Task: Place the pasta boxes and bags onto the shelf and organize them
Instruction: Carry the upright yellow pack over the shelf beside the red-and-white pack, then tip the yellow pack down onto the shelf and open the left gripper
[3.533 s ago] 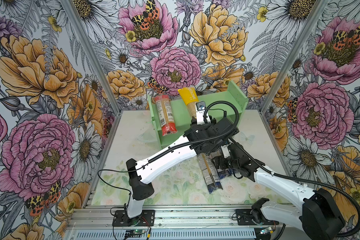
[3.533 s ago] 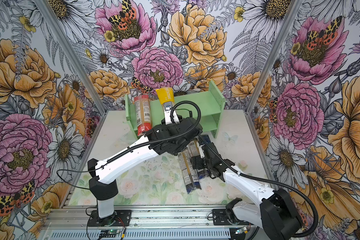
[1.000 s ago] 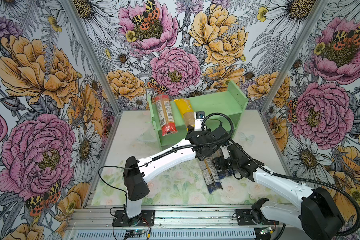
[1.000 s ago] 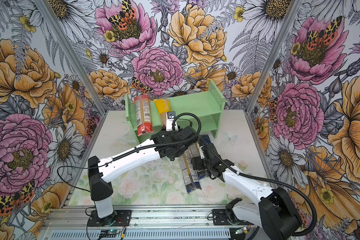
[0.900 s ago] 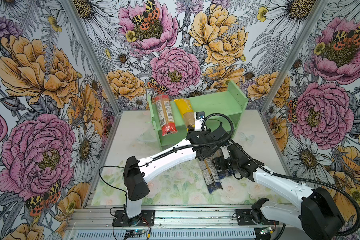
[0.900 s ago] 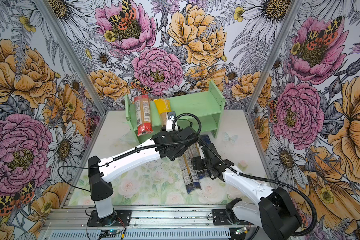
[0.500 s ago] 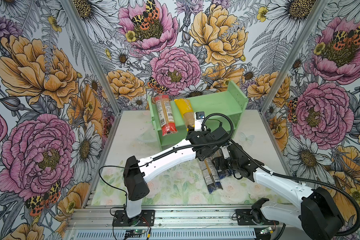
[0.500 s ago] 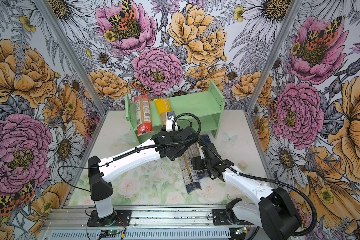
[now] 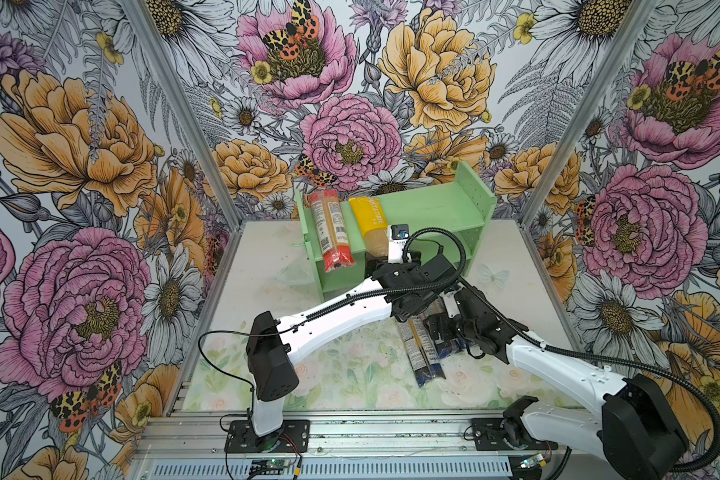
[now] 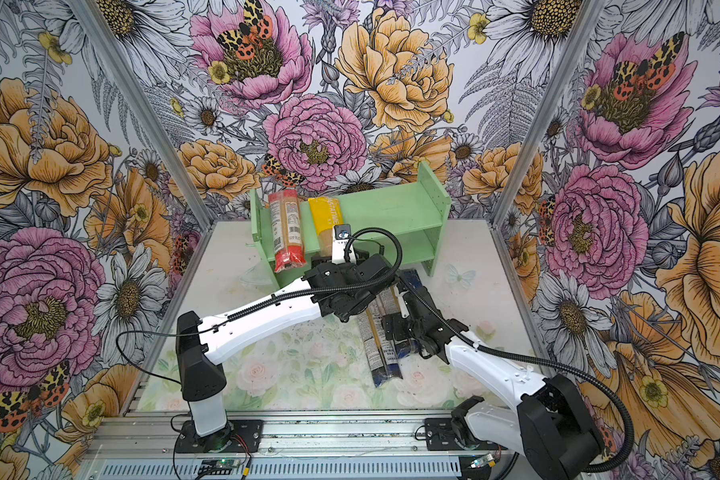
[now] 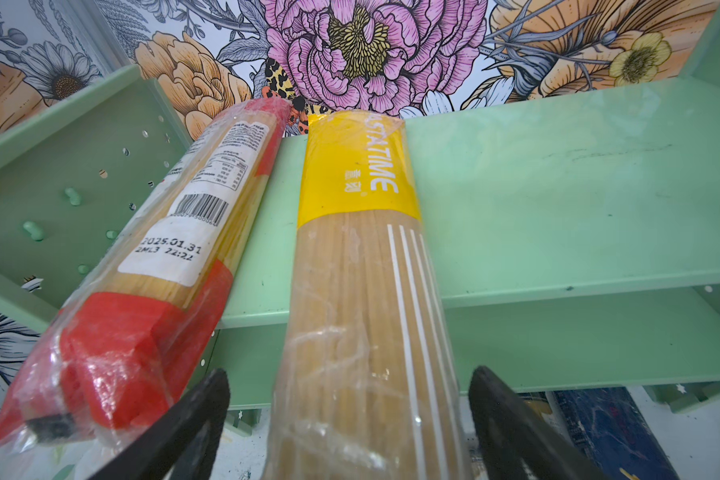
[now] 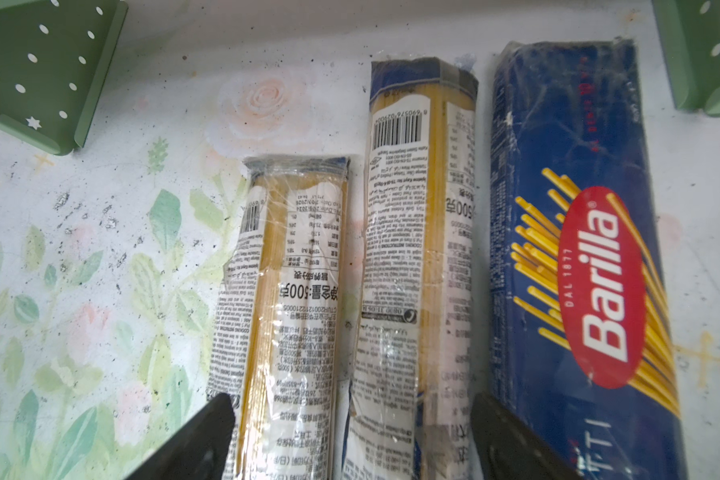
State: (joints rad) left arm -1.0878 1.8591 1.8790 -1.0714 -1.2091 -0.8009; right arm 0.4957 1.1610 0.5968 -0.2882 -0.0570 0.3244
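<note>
Two pasta packs on the shelf (image 9: 433, 208), three on the counter (image 9: 267, 266).
On the shelf's top tier the red-ended clear bag (image 9: 331, 232) lies at the left end, the yellow bag (image 9: 371, 220) just beside it, both overhanging the front edge. The left hand (image 11: 348, 374) gapes wide around the yellow bag's clear end. The right hand (image 12: 350, 401) hangs wide over two blue-ended clear bags (image 12: 283, 291), the Barilla box (image 12: 578, 249) alongside.

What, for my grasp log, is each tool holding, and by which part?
Nothing is held. The left tool stands open astride the yellow bag, gaps both sides; the right tool hangs open over two blue-ended bags on the table.
</note>
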